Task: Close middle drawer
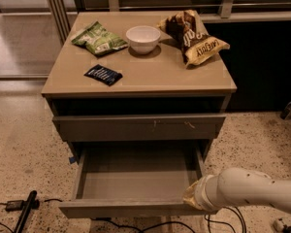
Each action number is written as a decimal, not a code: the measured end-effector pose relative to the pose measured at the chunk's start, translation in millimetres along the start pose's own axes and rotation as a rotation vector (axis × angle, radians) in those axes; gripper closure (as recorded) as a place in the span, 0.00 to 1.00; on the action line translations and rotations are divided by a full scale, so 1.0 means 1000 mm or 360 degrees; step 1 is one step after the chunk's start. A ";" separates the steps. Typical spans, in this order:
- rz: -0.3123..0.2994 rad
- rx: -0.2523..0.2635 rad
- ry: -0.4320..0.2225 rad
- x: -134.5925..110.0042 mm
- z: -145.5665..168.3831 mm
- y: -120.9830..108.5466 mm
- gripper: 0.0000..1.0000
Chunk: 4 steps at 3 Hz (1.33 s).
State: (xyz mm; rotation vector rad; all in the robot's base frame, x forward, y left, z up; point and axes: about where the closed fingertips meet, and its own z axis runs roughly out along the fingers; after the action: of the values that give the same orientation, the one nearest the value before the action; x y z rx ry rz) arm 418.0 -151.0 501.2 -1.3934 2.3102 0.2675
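The flat beige tabletop [155, 79] of the cabinet carries four items. A crinkled green snack bag [99, 39] lies near the back left corner. A round white bowl [143, 38] stands upright at the middle of the back edge, just beside the green bag. A crumpled brown and yellow chip bag [194, 35] lies at the back right corner. A small, flat dark blue packet [103, 74] lies left of centre. The gripper [191, 198] is below the front right corner, at the open middle drawer [136, 178].

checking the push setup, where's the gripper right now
In the camera view the gripper is low on the right, at the right front corner of the open middle drawer, below the scratched drawer front.
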 end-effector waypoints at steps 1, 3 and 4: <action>0.0028 -0.0074 0.0012 0.012 0.011 0.029 1.00; 0.0069 -0.0228 -0.0017 0.022 0.061 0.080 1.00; 0.0068 -0.0237 -0.0047 0.021 0.093 0.081 1.00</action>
State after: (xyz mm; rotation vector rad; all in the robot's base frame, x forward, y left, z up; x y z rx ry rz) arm 362.3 -94.5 404.6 -1.4004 2.3387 0.4791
